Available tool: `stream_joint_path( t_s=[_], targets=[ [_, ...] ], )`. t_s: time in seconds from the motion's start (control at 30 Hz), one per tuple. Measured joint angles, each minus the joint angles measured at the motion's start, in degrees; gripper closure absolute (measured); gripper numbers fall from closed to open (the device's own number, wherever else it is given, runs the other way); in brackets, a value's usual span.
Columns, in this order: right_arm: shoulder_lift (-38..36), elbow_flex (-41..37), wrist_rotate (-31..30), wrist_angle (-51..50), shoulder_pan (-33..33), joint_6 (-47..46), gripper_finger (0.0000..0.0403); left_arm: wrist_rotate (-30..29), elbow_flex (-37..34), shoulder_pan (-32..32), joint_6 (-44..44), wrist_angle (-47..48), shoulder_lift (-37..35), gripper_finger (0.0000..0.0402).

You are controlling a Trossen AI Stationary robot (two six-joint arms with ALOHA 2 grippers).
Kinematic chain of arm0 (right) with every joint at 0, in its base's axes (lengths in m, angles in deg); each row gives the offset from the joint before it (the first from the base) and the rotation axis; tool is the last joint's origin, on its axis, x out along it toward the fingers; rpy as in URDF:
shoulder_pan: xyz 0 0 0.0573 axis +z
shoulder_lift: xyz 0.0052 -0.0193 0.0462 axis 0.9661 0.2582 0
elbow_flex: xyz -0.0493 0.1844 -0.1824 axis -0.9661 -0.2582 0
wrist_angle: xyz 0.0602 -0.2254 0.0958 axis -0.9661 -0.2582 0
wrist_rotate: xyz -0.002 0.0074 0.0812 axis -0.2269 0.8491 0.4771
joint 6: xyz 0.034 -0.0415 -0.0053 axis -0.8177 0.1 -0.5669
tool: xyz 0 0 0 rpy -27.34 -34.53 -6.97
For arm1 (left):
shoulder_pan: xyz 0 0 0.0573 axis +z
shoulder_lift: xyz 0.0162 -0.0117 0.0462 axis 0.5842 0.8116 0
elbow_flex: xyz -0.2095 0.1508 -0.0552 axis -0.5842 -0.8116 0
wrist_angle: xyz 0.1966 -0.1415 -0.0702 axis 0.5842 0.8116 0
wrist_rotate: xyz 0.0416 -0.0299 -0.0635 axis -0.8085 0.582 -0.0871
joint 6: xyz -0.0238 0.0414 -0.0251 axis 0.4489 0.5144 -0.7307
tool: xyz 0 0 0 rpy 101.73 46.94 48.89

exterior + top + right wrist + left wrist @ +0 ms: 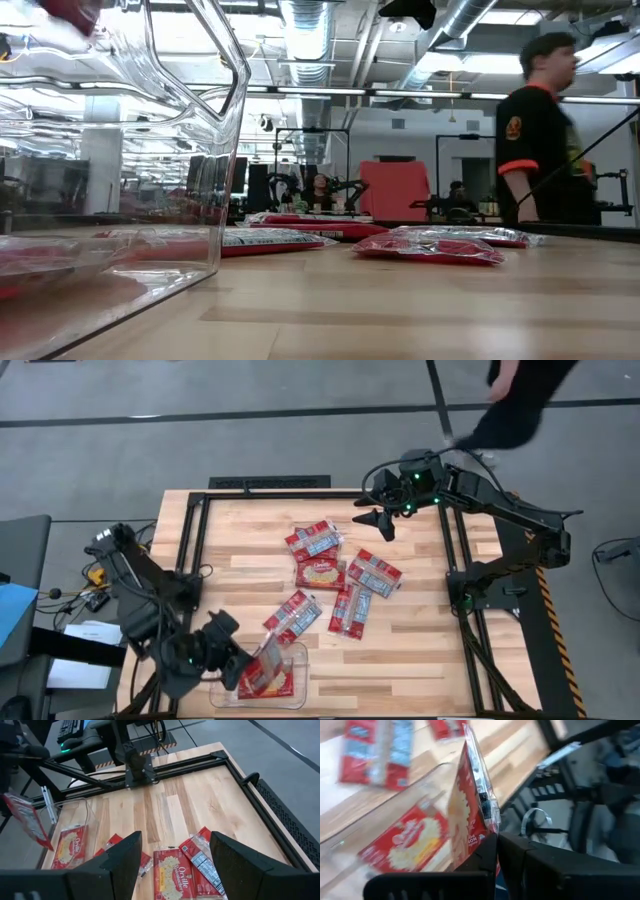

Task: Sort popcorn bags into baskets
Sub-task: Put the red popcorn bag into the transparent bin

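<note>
My left gripper (pixel 240 663) is shut on a red popcorn bag (pixel 268 658), held over the clear basket (pixel 298 656) near the table's front left. Inside the basket, one popcorn bag (pixel 405 845) lies flat with its popcorn picture up. Several more bags (pixel 320 573) lie flat on the wood in the middle of the table. At the table's far right my right gripper (pixel 378 520) hangs open above the wood, nothing between its fingers (pixel 125 860). My left gripper pinches one short end of the bag (pixel 487 827) between its two fingers (pixel 485 855). They come from the table's left, slanting down. The bag sticks out past the fingertips edge-on and tilted, lifted clear above the basket.
A black metal frame (pixel 455 560) runs along the table's edges. A person (pixel 520 400) moves beyond the far right corner. Bare wood (pixel 400 660) lies at the front right.
</note>
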Motion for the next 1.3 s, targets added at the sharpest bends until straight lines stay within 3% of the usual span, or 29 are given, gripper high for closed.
stream_joint_path(
  t_s=[0.4,0.67,0.87,1.1,1.3],
  targets=[
    [0.02,0.00,-0.03,-0.29,0.02,-0.13,0.0143,6.37,4.46,-5.01,-16.46,15.02,7.78,0.0401],
    [0.02,0.00,-0.07,-0.35,0.07,-1.51,0.0143,8.17,4.44,-5.28,-18.09,16.51,10.34,0.0401],
    [0.02,0.00,-0.04,-0.35,0.07,-1.71,0.0143,5.99,4.44,-4.42,-18.15,16.39,10.84,0.0402],
    [0.50,-0.07,-0.06,-1.66,3.68,-0.97,0.0143,5.62,4.20,-1.01,-5.30,12.29,11.25,0.0402],
    [1.38,-0.09,-0.25,-3.76,6.47,-0.09,0.0143,0.98,4.09,6.36,9.34,18.63,11.06,0.0381]
  ],
)
